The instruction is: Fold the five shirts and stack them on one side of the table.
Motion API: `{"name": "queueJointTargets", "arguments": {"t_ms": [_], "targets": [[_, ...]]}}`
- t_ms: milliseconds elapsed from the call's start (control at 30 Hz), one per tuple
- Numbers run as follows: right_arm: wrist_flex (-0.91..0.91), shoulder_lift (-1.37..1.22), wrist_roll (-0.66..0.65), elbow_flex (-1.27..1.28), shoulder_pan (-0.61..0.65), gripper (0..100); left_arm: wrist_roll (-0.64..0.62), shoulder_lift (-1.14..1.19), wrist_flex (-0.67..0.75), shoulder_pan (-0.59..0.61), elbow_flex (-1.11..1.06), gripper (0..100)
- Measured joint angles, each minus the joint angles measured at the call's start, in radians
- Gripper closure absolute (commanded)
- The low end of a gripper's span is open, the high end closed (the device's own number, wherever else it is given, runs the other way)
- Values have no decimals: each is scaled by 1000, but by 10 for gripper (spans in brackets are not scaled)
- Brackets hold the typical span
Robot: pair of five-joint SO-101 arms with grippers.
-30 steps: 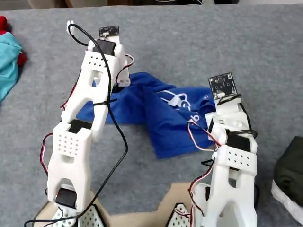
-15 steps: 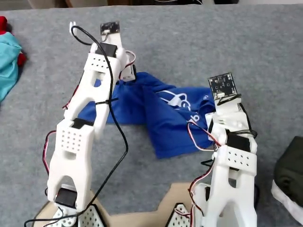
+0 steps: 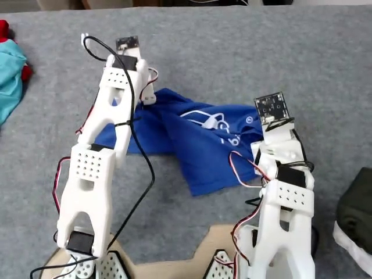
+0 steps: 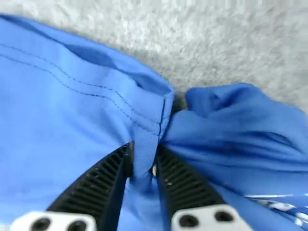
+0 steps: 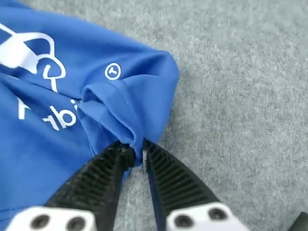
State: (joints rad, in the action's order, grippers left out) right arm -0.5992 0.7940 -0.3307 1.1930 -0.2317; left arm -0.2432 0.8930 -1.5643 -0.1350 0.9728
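Lying crumpled near the middle of the grey worktop [image 3: 273,46], the blue shirt [image 3: 197,151] was found between the two arms. It was partly folded over itself, with white print showing on its upper face.

The left gripper [image 4: 143,155] was closed almost fully on a hemmed edge of the shirt. A bunched ridge of blue fabric was pinched between its black ribbed fingers [image 4: 103,175]. In the high view this grasp sat on the shirt's far edge, left of its middle, with cloth reaching on further left.

The right gripper [image 5: 137,147] was likewise clamped on the shirt, its jaws nearly together on a fold of hemmed fabric at the shirt's right edge. The fold was just beside a small circled mark in the print, and bare worktop lay directly beyond that edge. The fabric between the two grasps lay in loose creases rather than flat.

A teal garment [image 3: 9,81] lay at the left edge of the worktop, well apart from the blue shirt, with a red item [image 3: 4,29] beside it. A dark garment [image 3: 356,206] sat at the right edge, with something white [image 3: 349,237] at its near side.
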Motion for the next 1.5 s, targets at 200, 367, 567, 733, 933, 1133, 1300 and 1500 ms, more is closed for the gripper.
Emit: {"name": "queueJointTargets", "arguments": {"t_ms": [200,367,567,733,933,1133,1300,1500], "targets": [[0,0,0,2,0,993,0,0,-130,0,224,969],[0,0,0,2,0,993,0,2,-175,-11,328,970],[-21,0,0,2,0,991,38,2,-180,-11,525,970],[-72,0,0,2,0,991,146,-40,-161,-21,635,970],[-120,0,0,2,0,991,230,-221,-75,-37,647,970],[-215,0,0,-26,0,990,304,-388,-8,-117,649,970],[-411,0,0,-175,0,989,385,-473,-95,-293,651,970],[-687,0,0,-408,0,962,431,-480,-184,-468,651,970]]}}
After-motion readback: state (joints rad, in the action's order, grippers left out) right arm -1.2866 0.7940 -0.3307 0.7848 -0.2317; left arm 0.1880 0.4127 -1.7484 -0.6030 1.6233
